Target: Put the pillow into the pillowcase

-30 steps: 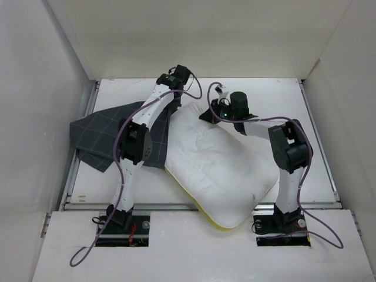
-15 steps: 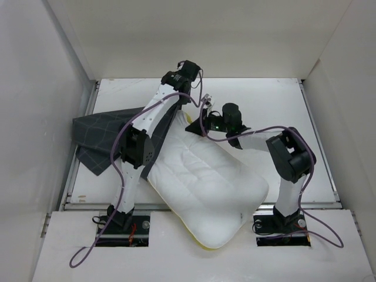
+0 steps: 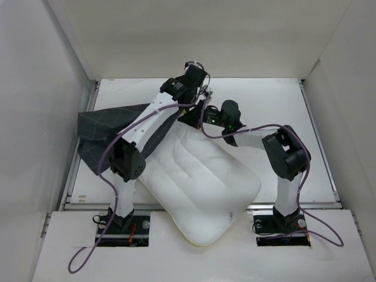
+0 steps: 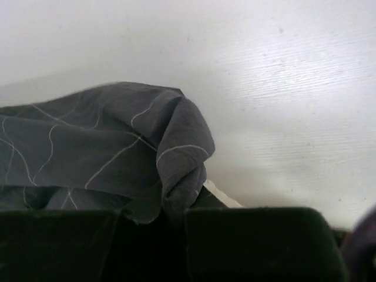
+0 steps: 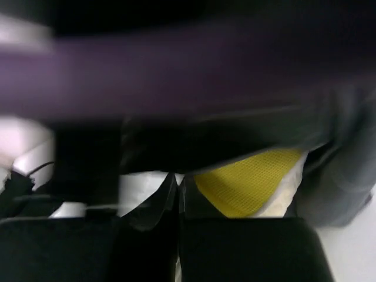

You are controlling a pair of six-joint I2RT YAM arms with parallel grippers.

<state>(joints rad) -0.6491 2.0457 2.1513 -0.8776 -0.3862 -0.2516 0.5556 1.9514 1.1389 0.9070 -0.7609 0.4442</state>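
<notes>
The pillow was seen lying diagonally across the white table, its near corner hung out past the table's front edge between the two arm bases and its far corner tucked beneath dark cloth near the middle of the table. The pillowcase was spread to the left of it, bunched along the table's left side, with one edge drawn over toward the pillow's far corner, where both arms met. The left gripper was shown clenched on a fold of the pillowcase, the grid-patterned cloth gathered into a peak just above the fingers; a sliver of pale pillow was visible beside that fold. The right gripper was likewise clamped shut, with the pillow's far corner pinched between its fingers and the pillow's yellow edge exposed just beside them under the cloth. A purple cable was caught, blurred, across the upper part of the right wrist view. Most of the pillow was left uncovered by the pillowcase.
</notes>
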